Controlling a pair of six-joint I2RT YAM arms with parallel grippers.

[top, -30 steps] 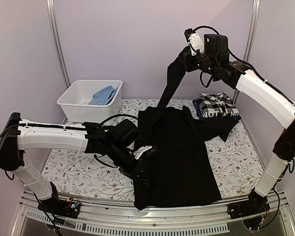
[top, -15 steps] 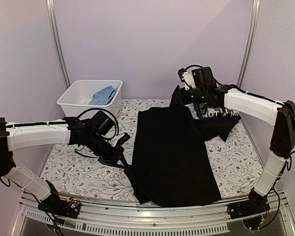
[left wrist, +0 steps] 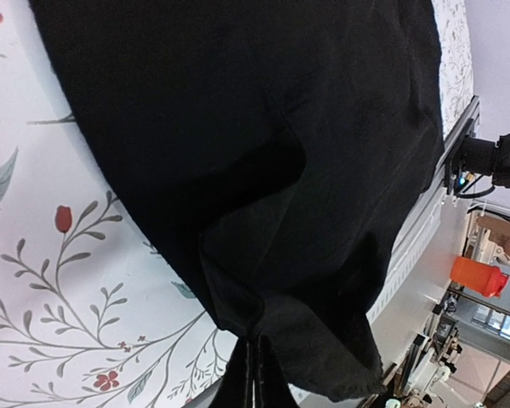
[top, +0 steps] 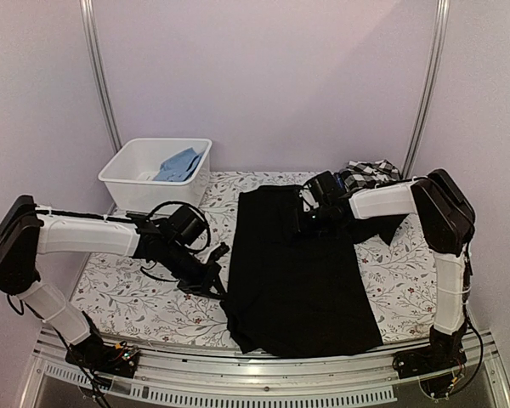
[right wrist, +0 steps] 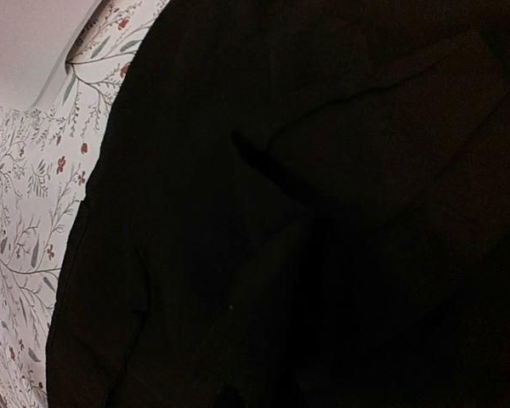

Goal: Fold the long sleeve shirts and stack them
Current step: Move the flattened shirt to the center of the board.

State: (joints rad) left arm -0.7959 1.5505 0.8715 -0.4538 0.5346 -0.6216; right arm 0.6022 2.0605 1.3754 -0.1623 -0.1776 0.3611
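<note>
The plain black shirt (top: 302,280) lies spread over the middle of the flowered table. My left gripper (top: 221,287) is low at its near left edge; in the left wrist view the gripper (left wrist: 257,364) is shut on a raised fold of the shirt's hem (left wrist: 306,340). My right gripper (top: 309,221) rests low on the shirt's upper part. The right wrist view shows mostly dark cloth (right wrist: 238,212), with the fingers lost in it. The black-and-white checked shirt (top: 372,173) lies folded at the back right, behind the right arm. The lettered shirt is hidden.
A white bin (top: 119,177) with blue cloth (top: 178,163) in it stands at the back left. Bare flowered table (top: 127,293) lies left of the shirt. The metal front rail (top: 238,376) runs just below the shirt's hem.
My right gripper has come down from high above the back, laying the raised sleeve onto the shirt. My left gripper has moved left to the shirt's near left edge.
</note>
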